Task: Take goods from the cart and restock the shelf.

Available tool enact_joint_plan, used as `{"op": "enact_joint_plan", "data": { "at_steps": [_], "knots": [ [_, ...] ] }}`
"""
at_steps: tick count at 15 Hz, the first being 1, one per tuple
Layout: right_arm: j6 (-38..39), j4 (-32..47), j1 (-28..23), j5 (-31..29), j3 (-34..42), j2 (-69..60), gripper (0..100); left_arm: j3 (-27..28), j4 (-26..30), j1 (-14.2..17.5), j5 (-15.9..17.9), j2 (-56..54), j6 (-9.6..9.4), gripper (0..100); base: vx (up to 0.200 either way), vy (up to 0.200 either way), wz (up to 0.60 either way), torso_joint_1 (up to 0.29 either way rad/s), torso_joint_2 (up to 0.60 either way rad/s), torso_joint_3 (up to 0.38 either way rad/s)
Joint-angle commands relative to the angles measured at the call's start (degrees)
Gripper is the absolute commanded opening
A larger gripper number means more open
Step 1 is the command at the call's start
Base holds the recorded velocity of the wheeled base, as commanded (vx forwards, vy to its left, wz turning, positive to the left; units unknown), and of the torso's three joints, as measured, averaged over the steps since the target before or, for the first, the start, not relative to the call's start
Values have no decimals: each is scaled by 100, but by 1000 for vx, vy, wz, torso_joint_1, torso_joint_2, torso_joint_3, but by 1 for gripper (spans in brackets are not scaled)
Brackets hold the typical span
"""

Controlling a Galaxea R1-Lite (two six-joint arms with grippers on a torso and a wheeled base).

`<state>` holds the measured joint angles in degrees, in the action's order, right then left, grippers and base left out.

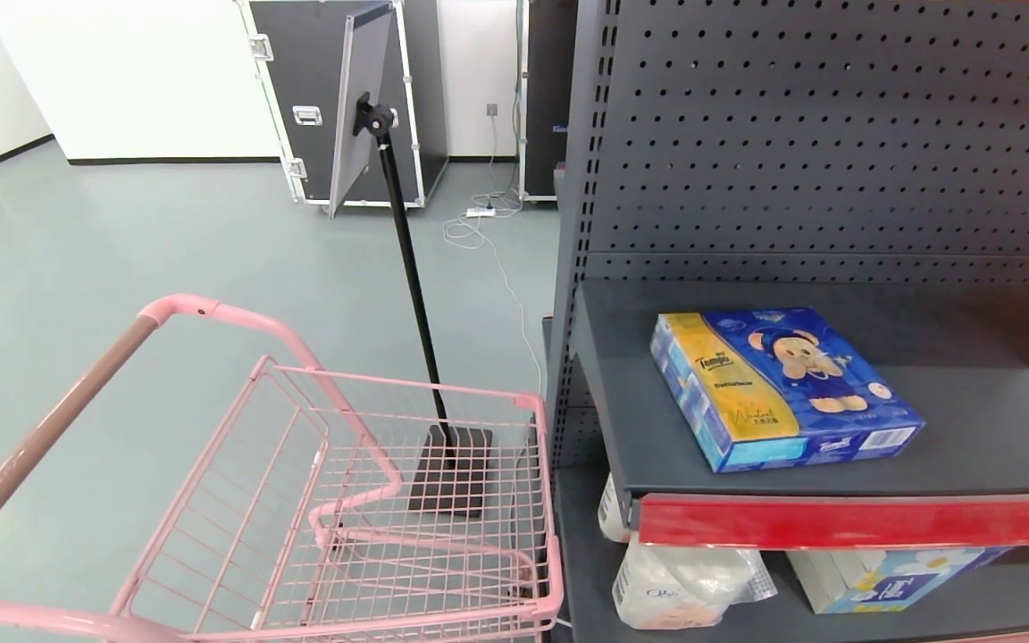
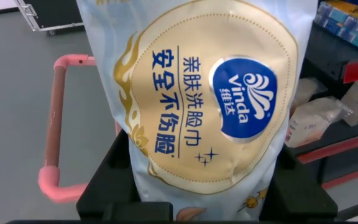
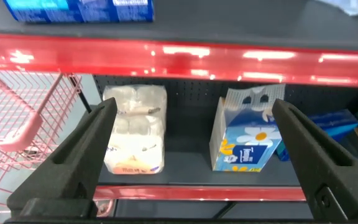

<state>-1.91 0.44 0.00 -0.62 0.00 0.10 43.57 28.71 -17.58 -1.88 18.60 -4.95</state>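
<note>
My left gripper (image 2: 201,158) is shut on a tall soft pack (image 2: 197,87), pale with a gold oval label and a blue emblem, held above the floor beside the pink cart's handle (image 2: 56,118). The pink wire cart (image 1: 345,500) stands left of the dark shelf (image 1: 970,429) and its basket looks bare. A blue tissue pack (image 1: 778,384) lies flat on the upper board. My right gripper (image 3: 194,106) is open, level with the lower shelf, facing a white roll pack (image 3: 135,127) and a blue-and-white tissue pack (image 3: 247,134) under the red shelf edge (image 3: 179,59).
A black stand with a tilted panel (image 1: 407,268) rises just behind the cart, its base near the shelf's corner. Flight cases (image 1: 345,98) and a floor cable (image 1: 497,241) sit farther back. More goods (image 1: 684,580) lie on the lower board. Bare room remains on the upper board's right.
</note>
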Motion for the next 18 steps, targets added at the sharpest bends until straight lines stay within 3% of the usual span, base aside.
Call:
{"op": "enact_joint_plan", "data": {
  "at_steps": [1,3,18],
  "knots": [
    [-2,0,0,1,0,-1,100,29,65,0,-6,21,-85,0,0,0,0,173,-432,-271],
    [-2,0,0,1,0,-1,100,29,56,0,-14,29,-155,0,0,0,0,164,-408,-249],
    [-2,0,0,1,0,-1,100,187,65,0,-6,65,-164,0,0,0,0,159,-367,-212]
  ]
}}
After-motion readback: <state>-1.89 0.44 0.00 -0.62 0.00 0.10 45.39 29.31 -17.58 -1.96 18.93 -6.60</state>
